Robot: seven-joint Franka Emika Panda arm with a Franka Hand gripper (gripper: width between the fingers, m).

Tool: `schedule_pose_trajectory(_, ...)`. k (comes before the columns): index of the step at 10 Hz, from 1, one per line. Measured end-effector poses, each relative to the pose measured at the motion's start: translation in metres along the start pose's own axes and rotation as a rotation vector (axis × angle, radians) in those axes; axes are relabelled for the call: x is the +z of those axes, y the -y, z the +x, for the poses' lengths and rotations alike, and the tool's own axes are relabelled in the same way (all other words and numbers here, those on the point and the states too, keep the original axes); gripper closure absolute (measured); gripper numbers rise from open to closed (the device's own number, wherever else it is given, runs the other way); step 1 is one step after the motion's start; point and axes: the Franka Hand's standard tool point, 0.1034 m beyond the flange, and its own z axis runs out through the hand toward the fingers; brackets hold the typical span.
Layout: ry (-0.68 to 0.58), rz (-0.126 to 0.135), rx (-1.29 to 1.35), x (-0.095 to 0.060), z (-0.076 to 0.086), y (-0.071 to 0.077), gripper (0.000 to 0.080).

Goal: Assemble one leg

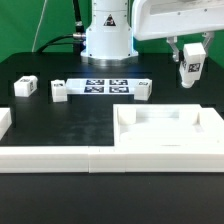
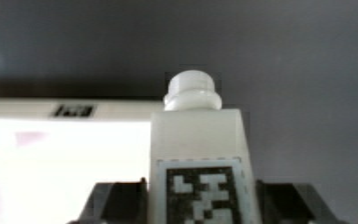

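My gripper (image 1: 190, 72) is shut on a leg (image 1: 191, 66), a small white block with a black-and-white tag, held in the air at the exterior view's right, above and behind the tray piece (image 1: 170, 125). In the wrist view the held leg (image 2: 201, 140) fills the middle, its rounded peg pointing away, with black fingers (image 2: 108, 205) on either side. Three more legs lie on the table: one (image 1: 24, 87) at the exterior view's left, one (image 1: 59, 91) beside it, one (image 1: 144, 87) right of the marker board.
The marker board (image 1: 105, 86) lies flat in front of the robot base (image 1: 107, 35). Long white border bars (image 1: 45, 158) run along the near edge, with a raised end (image 1: 5, 123) at the exterior view's left. The tray piece's rim shows in the wrist view (image 2: 51, 110).
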Motion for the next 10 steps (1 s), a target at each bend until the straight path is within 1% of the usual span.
schedule_pose_trajectory(1, -0.112, 0.003, -0.004, 0.001, 0.023, -0.001, 0.0509)
schedule_pose_trajectory(2, -0.118, 0.004, -0.025, 0.006, 0.029, -0.003, 0.0509)
schedule_pose_trajectory(3, -0.1, 0.009, -0.018, 0.007, 0.043, -0.003, 0.0509)
schedule_pose_trajectory(4, -0.115, 0.012, -0.016, 0.008, 0.058, -0.005, 0.0509)
schedule_pose_trajectory(5, -0.113, 0.013, -0.032, 0.011, 0.068, -0.009, 0.0509)
schedule_pose_trajectory(6, -0.119, 0.015, -0.029, 0.012, 0.073, -0.01, 0.0509)
schedule_pose_trajectory(8, -0.151, 0.013, -0.029, 0.012, 0.074, -0.01, 0.0509)
schedule_pose_trajectory(9, -0.239, 0.007, -0.029, 0.009, 0.079, -0.011, 0.0509)
schedule_pose_trajectory(10, -0.301, 0.001, -0.029, 0.011, 0.075, -0.013, 0.0509)
